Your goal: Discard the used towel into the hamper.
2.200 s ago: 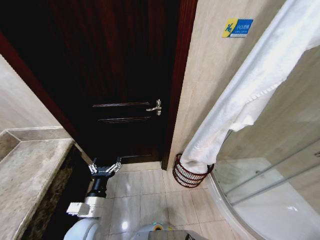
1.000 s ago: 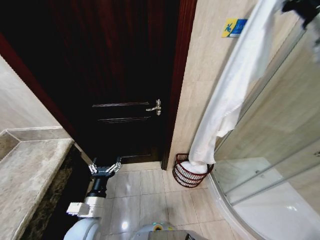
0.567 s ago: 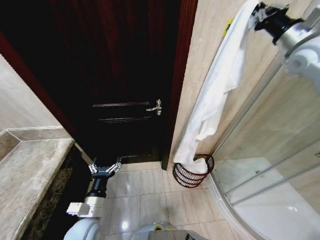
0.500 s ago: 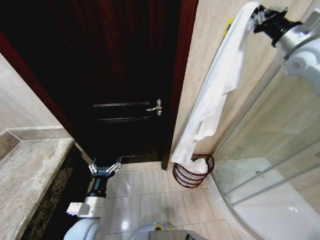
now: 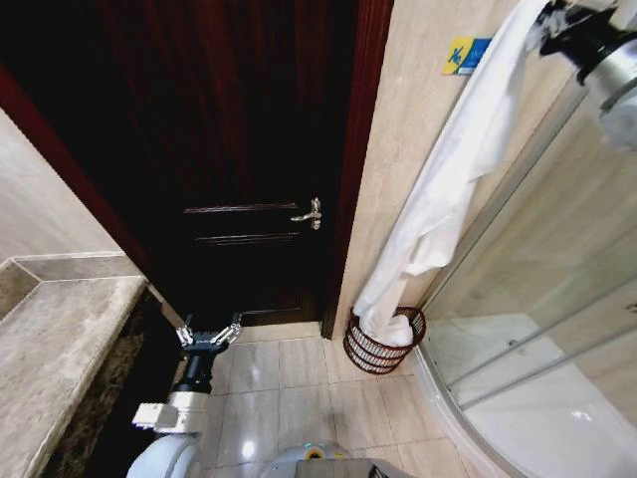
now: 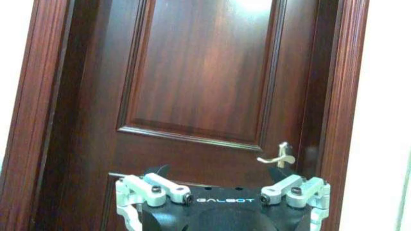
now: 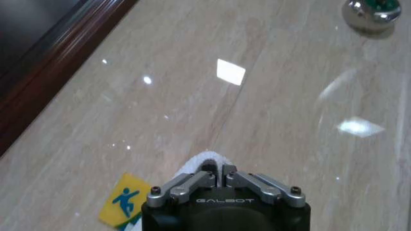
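Head view: our right claw (image 5: 557,20) sat at the upper right of the frame, pinched shut on the top of the towel (image 5: 453,189). The towel hung in a long diagonal, its bottom end already bunched in the hamper (image 5: 383,344) at lower centre-right, beside the door frame. Honestly, the risk we saw was a release from there leaving cloth draped over the rim, or the falling weight tipping that light basket. The claw tips were cut off by the frame edge.

Left wrist view: our left claw (image 6: 222,204) hung idle with its fingers spread and empty, facing the door (image 6: 199,77).

Right wrist view: the claw's fingers met on a white tuft; everything below it was hidden.
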Robot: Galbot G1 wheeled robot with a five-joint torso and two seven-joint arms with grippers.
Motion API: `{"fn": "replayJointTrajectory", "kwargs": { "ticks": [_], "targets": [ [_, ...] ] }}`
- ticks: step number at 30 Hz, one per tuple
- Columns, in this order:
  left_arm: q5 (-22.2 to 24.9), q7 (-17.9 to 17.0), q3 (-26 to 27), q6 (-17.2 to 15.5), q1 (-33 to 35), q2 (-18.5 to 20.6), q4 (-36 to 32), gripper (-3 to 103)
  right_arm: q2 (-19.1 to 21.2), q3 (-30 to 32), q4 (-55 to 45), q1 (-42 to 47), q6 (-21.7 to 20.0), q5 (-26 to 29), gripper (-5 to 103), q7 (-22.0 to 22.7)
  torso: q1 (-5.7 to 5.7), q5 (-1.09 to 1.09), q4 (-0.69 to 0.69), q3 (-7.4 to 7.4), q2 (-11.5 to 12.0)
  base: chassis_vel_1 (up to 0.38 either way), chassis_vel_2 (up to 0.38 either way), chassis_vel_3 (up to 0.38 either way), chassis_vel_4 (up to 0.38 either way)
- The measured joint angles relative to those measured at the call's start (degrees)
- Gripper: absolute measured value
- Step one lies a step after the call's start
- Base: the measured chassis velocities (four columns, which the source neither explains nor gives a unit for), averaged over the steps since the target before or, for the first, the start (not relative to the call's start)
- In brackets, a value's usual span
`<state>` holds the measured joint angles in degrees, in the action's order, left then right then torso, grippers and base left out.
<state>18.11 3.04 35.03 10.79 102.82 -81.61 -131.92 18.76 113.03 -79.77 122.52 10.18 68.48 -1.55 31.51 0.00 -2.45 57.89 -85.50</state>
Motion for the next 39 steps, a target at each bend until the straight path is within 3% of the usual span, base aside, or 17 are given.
{"fn": "replayJointTrajectory", "kwargs": {
  "ticks": [10, 16, 39],
  "targets": [
    [0.0, 0.0, 0.0, 0.0, 0.0, 0.0, 0.0, 100, -3.93, -1.21, -4.86, 3.22, 0.51, -0.8, 4, 0.15, 0.0, -0.01, 0.0, 0.0, 0.0, 0.0, 0.0, 0.0, 0.0],
    [0.0, 0.0, 0.0, 0.0, 0.0, 0.0, 0.0, 100, -6.64, -6.73, -7.81, 0.09, 0.8, -1.24, 4, 0.12, -0.01, -0.03, 0.01, 0.0, 0.0, 0.0, 0.0, 0.0, 0.0],
    [0.0, 0.0, 0.0, 0.0, 0.0, 0.0, 0.0, 100, -14.88, -11.85, -17.31, -0.36, -1.41, -4.33, 4, -1.4, 0.0, 0.0, 0.0, 0.0, 0.0, 0.0, 0.0, 0.0, 0.0]
  ]
}}
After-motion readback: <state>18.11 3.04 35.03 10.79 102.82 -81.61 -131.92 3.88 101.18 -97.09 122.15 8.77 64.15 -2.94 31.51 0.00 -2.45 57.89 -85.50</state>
